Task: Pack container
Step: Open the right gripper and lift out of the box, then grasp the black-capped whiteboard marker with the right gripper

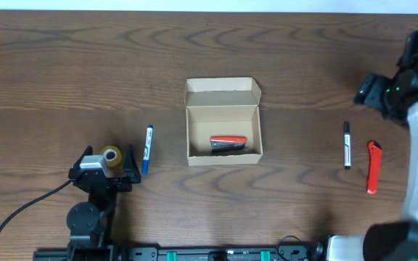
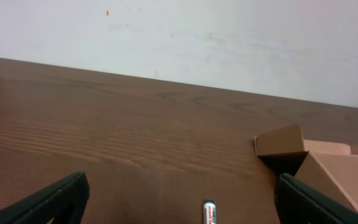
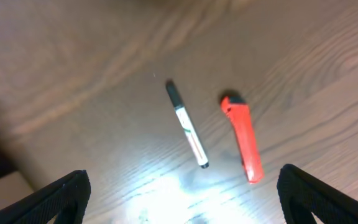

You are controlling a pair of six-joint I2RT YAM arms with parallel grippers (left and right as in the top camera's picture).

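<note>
The container (image 1: 223, 152), a tan cardboard box with its flap lid open at the back, sits mid-table and holds a red stapler (image 1: 228, 143). Its corner shows in the left wrist view (image 2: 328, 168). A blue marker (image 1: 147, 148) lies left of the box; its tip shows between my left jaws (image 2: 209, 213). A black marker (image 1: 347, 145) and a red utility knife (image 1: 372, 167) lie at the right, both in the right wrist view (image 3: 187, 132), (image 3: 244, 144). My left gripper (image 1: 115, 161) is open near the front left. My right gripper (image 3: 182, 199) is open above the table, empty.
A roll of yellow tape (image 1: 111, 154) sits beside the left gripper's head. The right arm (image 1: 412, 80) reaches over the table's far right side. A pale wall stands behind the table's far edge (image 2: 179, 37).
</note>
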